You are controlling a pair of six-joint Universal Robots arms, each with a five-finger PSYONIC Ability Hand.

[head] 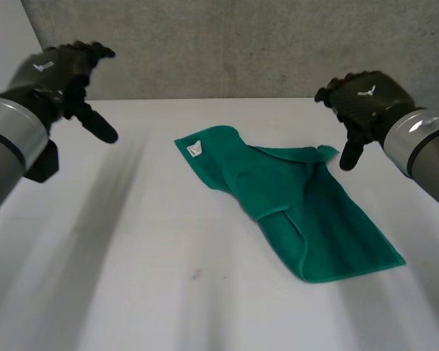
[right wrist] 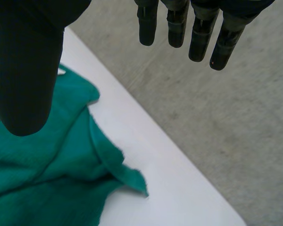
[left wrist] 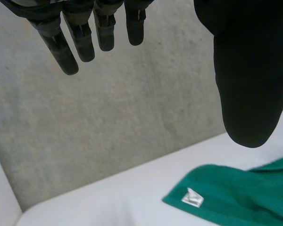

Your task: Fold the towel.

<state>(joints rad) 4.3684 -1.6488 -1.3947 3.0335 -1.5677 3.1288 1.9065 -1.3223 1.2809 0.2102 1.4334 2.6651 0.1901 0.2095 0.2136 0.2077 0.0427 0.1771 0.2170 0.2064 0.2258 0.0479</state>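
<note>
— Where does the towel sit?

— You have the green towel (head: 293, 205) lying rumpled on the white table (head: 117, 278), a little toward 3 o'clock from the table's middle. It runs from 11 o'clock to 5 o'clock, with a flap of cloth turned over along its middle. Its white tag (head: 195, 149) sits on the corner at the 11 o'clock end.

— And the hands?

— Your right hand (head: 362, 99) hovers at 2 o'clock from the towel, near its far corner but not touching it. Its fingers (right wrist: 198, 33) are straight, the thumb is held wide of them, and it grips nothing. Your left hand (head: 66, 73) hangs at 10 o'clock, well apart from the towel, over bare table. Its fingers (left wrist: 80, 37) are likewise straight and spread away from the thumb, holding nothing.

— What lies beyond?

— A grey wall (head: 227, 44) stands at 12 o'clock, along the table's far edge.
</note>
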